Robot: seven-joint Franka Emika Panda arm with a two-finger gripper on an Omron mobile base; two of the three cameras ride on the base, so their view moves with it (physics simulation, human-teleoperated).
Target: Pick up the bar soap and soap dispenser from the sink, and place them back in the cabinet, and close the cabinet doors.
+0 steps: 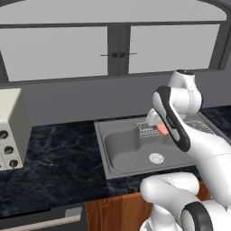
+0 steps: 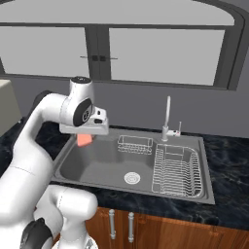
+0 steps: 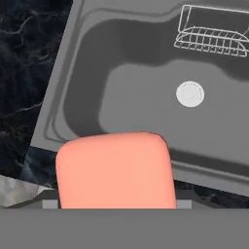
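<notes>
My gripper (image 2: 83,136) is shut on the bar soap (image 2: 84,141), a salmon-orange block that hangs under the hand above the left rim of the sink (image 2: 206,146). In the hand view the bar soap (image 3: 115,170) covers the lower middle and hides the fingertips, with the grey sink (image 3: 68,73) and its round drain (image 3: 189,94) beneath. From the left base view the bar soap (image 1: 161,129) peeks out behind my forearm, over the sink (image 1: 101,131). The soap dispenser is out of view; the cabinet and the cabinet doors are in view below the sink.
A wire dish rack (image 2: 177,170) lies in the sink's right part, a small wire basket (image 2: 134,144) hangs at the back wall, and a faucet (image 2: 168,116) rises behind. A pale knobbed appliance (image 1: 11,131) stands on the dark marble counter (image 1: 58,153) at the left.
</notes>
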